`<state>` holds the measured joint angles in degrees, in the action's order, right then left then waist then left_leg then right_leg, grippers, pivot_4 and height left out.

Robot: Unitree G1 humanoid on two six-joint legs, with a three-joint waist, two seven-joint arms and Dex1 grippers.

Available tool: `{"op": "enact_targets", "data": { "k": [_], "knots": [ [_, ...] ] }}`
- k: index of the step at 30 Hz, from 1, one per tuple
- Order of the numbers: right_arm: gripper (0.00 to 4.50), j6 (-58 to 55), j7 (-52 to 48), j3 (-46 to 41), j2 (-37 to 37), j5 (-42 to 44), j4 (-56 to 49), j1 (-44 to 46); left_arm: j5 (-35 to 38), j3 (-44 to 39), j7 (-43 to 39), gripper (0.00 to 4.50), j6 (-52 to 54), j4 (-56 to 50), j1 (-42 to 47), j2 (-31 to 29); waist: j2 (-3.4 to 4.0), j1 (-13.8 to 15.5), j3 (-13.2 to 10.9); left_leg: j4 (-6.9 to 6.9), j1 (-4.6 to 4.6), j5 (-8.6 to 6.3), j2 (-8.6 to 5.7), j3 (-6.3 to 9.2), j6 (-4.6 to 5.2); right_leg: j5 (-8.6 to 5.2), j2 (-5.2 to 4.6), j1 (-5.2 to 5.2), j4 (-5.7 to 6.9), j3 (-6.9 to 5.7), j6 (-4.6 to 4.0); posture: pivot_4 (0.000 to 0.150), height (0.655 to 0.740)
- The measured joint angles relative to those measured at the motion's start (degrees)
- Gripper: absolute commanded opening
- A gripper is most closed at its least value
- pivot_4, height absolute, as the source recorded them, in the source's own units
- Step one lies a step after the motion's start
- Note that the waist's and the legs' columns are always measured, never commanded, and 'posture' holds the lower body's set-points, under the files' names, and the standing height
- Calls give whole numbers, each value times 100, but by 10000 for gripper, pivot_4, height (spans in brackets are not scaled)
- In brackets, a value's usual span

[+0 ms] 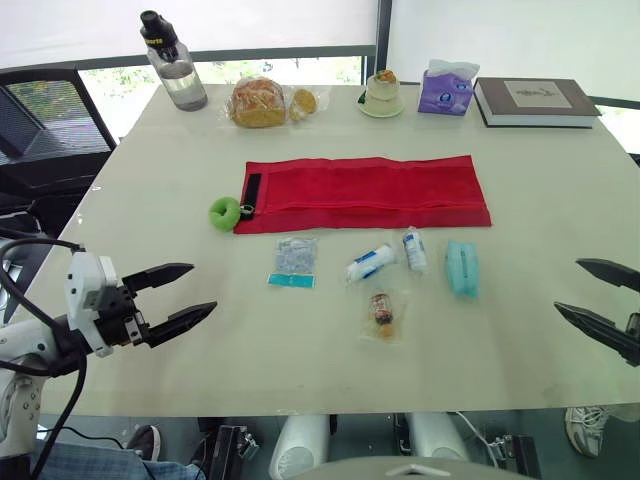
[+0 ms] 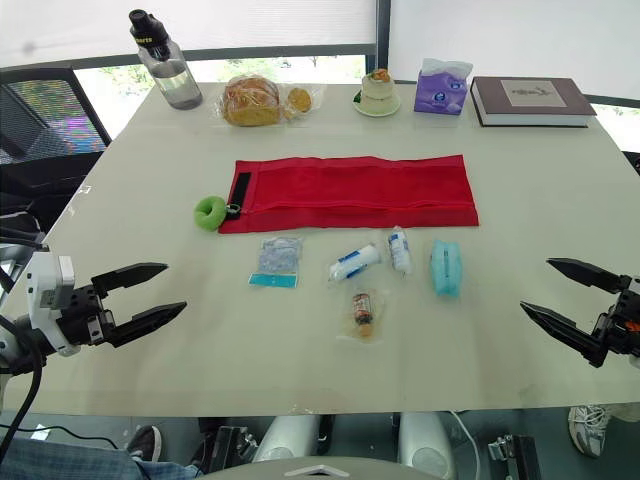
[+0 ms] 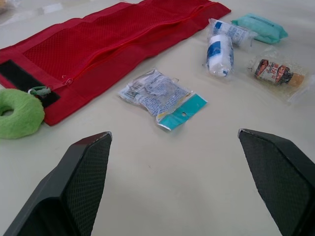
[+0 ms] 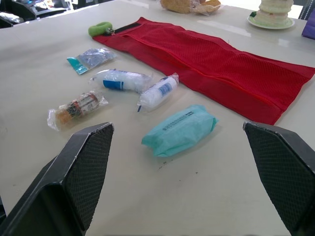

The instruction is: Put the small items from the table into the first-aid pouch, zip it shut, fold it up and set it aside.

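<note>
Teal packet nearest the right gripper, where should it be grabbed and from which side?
Probably pinch the teal packet across its narrow middle, coming from above with the right gripper: it lies flat, long axis running away from the robot.

The right gripper [image 1: 567, 285] is cut by the edge of the left eye view just behind its two black fingers. In the left wrist view the red pouch [image 3: 113, 46] and the green ring [image 3: 17, 113] beside it both run off the picture, and in the right wrist view the cake plate [image 4: 272, 24] and the bagged bread [image 4: 184, 5] are cropped. The print on the vial packet [image 1: 381, 311], the blue-labelled roll [image 1: 371, 262] and the book [image 1: 530, 97] is too small to read.
</note>
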<state>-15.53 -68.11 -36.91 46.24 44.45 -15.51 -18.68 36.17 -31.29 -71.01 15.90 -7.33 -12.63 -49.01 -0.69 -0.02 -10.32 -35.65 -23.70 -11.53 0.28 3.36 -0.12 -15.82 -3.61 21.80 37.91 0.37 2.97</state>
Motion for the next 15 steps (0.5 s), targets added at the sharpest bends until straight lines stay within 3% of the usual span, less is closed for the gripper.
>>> {"op": "enact_targets", "data": {
  "k": [8,15],
  "knots": [
    [45000,-395,494,219,-2,82,-633,222,-250,74,263,44010,-158,-5,15,131,-4,-18,2,0,0,0,3,0,0,1,5,0,1,0,0,1500,7400],
    [45000,-369,351,249,-126,21,-558,200,-347,239,449,44010,-149,-3,122,138,-4,43,2,-3,0,0,2,-1,0,1,6,-1,3,0,1,1500,7400]
  ]
}}
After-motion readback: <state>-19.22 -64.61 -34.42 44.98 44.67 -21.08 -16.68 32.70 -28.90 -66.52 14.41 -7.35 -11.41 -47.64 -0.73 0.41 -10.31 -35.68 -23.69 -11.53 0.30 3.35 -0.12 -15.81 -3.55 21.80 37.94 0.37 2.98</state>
